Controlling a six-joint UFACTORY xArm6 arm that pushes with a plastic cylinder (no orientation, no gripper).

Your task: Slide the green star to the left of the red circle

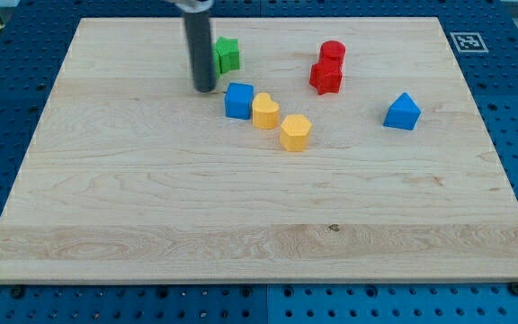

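The green star point(227, 55) lies near the view's top, left of centre. The red circle point(333, 51) is a short red cylinder at the view's top, right of centre, with a red star-like block point(326, 77) touching it just below. My tip point(205, 88) stands on the board just left of and slightly below the green star, close to it. The dark rod hides the star's left edge. The star is well to the left of the red circle with bare wood between them.
A blue block point(238, 101), a yellow heart point(265, 112) and a yellow hexagon-like block point(295, 131) form a diagonal row below the star. A blue triangular block point(403, 112) lies at the right. The wooden board point(241, 225) sits on a blue pegboard.
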